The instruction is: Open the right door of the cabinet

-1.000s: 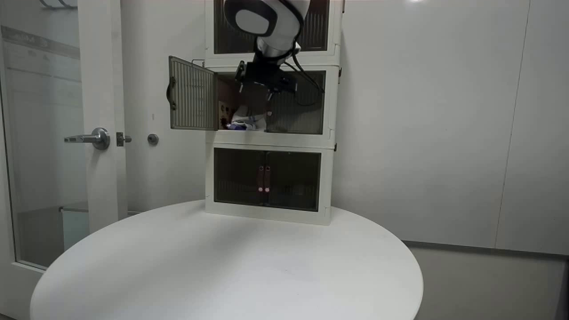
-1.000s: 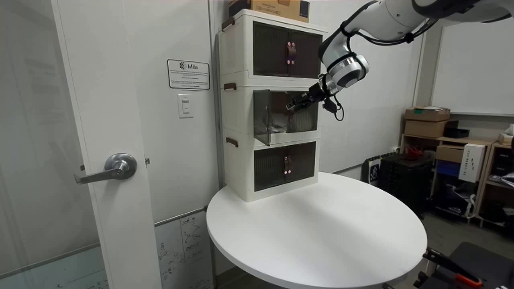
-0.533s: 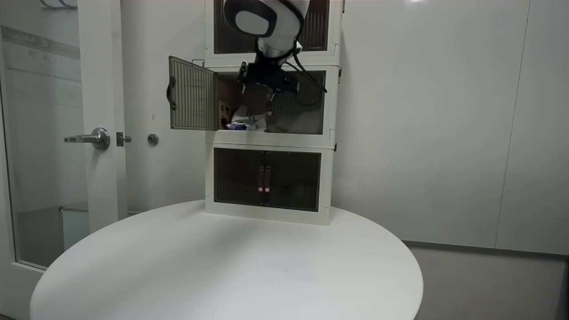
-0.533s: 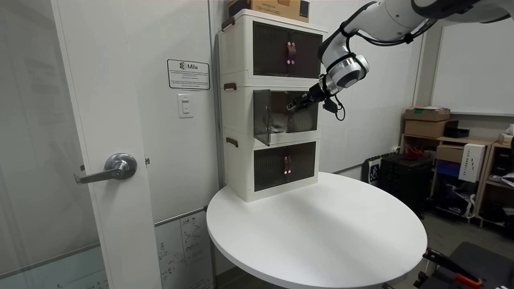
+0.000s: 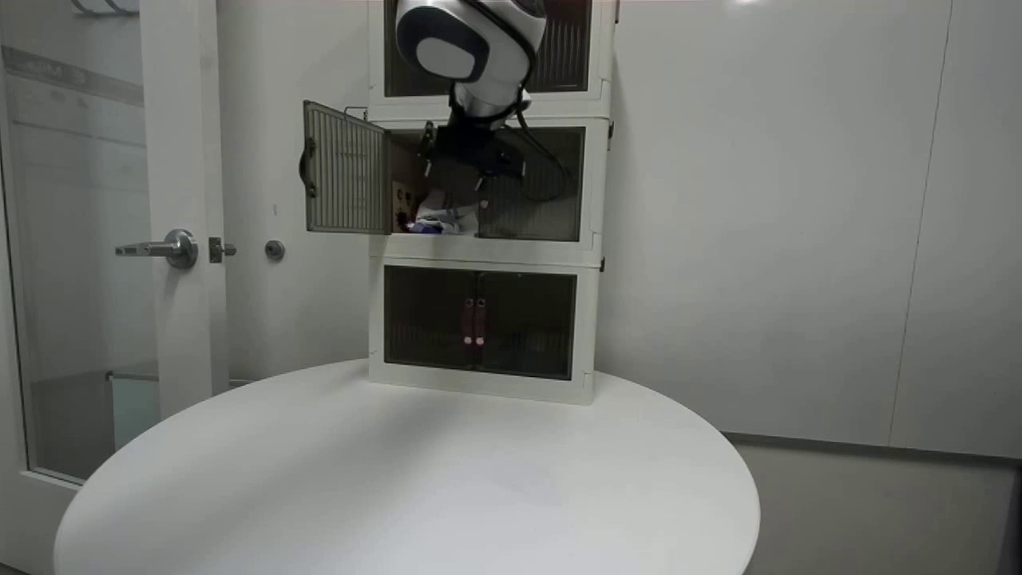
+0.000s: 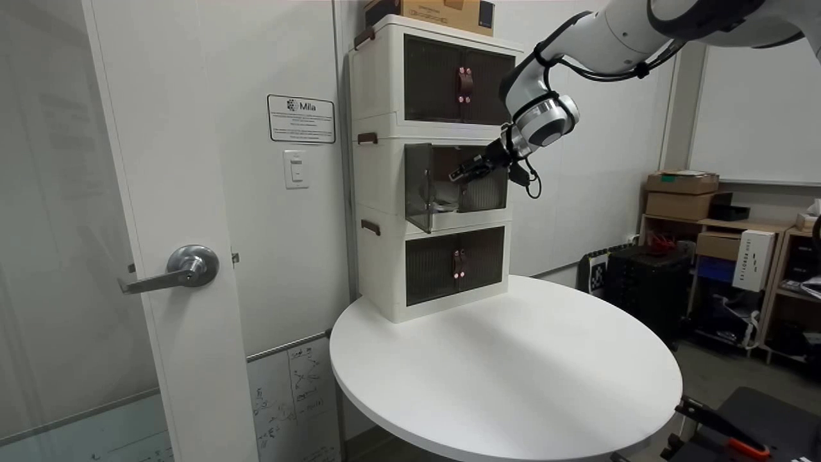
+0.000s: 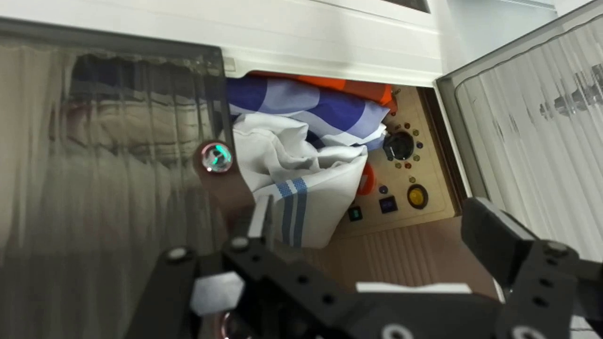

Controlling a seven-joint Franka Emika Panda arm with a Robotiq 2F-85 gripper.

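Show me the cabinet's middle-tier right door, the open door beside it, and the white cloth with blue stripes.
Right door [image 5: 535,220], in an exterior view: lower part of its tinted panel.
Open door [image 5: 347,172], in an exterior view: middle of its ribbed panel.
White cloth [image 7: 325,195], in the wrist view: fabric beside its stripes.

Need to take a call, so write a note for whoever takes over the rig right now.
Jaws: open, nothing clamped; in the wrist view one jaw overlaps the handle strap of the right door, contact unclear.
Right door: shut, at mid-height on the cabinet.
Done: left door beside it stands open; right door not yet.
Remaining: probably catch the handle strap, then swing the right door open.
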